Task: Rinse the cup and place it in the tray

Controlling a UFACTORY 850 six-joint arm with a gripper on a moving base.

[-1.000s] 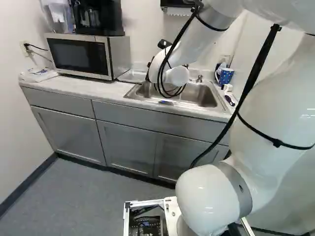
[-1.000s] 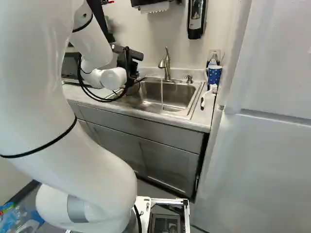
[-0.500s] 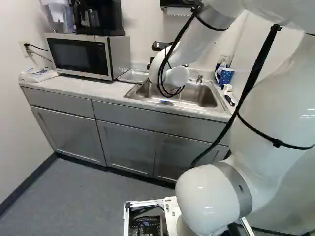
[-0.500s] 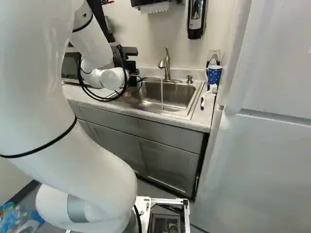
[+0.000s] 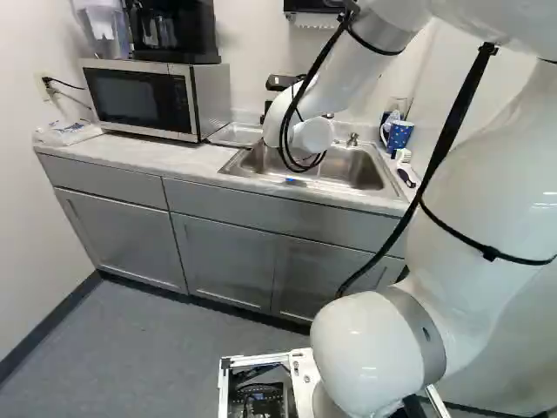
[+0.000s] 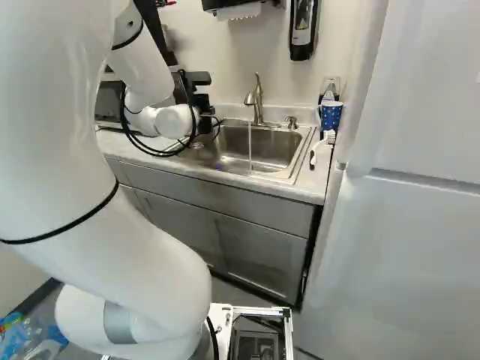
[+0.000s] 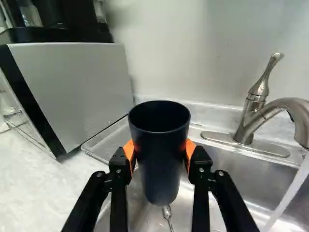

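In the right base view my black gripper (image 6: 202, 105) is mostly hidden behind the white wrist, over the left part of the sink (image 6: 289, 171). Seen from the wrist, the gripper (image 7: 159, 157) has its orange pads on both sides of a dark navy cup (image 7: 160, 166), shut on it. The cup is roughly upright, its mouth visible, held above the sink's side nearer the microwave. A shallow metal tray (image 7: 99, 145) lies between microwave and sink. Water (image 7: 292, 191) runs from the faucet (image 7: 285, 108), clear of the cup.
The microwave (image 5: 139, 100) stands beside the tray. On the counter's other side are a blue patterned cup (image 6: 331, 116) and a white-headed brush (image 6: 322, 148). A soap dispenser (image 6: 303, 30) hangs on the wall. Water runs off the bottom of the held cup.
My wrist has rotated from a tilted to a more level pose, mostly in the first half second. The arm otherwise stays nearly in place, and the base has not moved.
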